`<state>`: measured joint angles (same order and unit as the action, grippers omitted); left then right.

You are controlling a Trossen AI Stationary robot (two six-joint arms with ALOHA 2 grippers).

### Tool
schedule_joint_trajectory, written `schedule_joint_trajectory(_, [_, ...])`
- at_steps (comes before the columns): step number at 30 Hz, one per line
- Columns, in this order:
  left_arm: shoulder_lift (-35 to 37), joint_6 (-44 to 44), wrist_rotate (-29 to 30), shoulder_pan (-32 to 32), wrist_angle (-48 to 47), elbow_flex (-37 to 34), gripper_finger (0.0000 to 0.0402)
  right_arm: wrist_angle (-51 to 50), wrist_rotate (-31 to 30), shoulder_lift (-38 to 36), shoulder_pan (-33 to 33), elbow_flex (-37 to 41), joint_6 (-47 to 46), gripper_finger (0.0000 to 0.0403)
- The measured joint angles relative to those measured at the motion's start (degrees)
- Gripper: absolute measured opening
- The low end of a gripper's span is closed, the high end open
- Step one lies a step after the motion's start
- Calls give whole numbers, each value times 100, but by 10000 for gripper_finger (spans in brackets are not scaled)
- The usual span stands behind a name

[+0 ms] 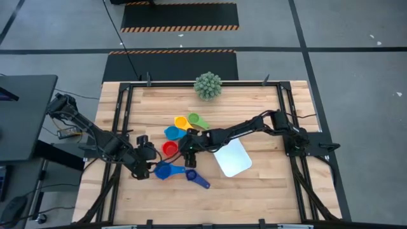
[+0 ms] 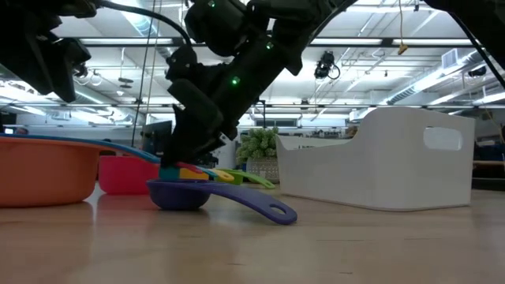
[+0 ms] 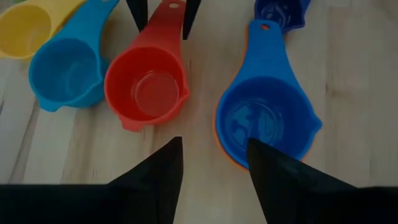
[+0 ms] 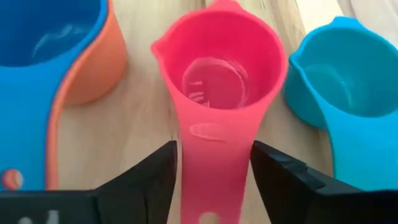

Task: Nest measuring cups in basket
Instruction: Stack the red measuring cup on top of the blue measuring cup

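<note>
Near the middle of the high view, the right tool (image 1: 188,148) is reaching down over the flat handle of the small red plastic measuring cup (image 1: 170,149), its two dark fingers (image 4: 149,180) standing apart on either side of that handle without pinching it. The left tool (image 1: 147,166) is hovering at lower left, fingers parted and gripping nothing, just beside the blue plastic cup nested in an orange one (image 1: 163,171). The white shallow plastic basket (image 1: 232,158) is sitting on the wooden bench (image 1: 267,184) right of centre, apart from the cups.
</note>
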<state>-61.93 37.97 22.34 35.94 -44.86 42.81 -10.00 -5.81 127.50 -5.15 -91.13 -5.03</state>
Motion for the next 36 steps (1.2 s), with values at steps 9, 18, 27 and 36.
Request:
schedule_joint_trajectory(9, [0,23,-13,0,21,0,182,57,67,0,9,30,242,161])
schedule_joint_trajectory(18, [0,34,-75,0,-56,0,182,119,64,-9,9,-37,504,156])
schedule_joint_trajectory(27, [156,318,-41,7,-705,-2,182,-55,48,-238,-2,-37,524,156])
schedule_joint_trajectory(36, [840,670,472,4,-1030,-2,182,-1,94,-549,-315,-42,570,156])
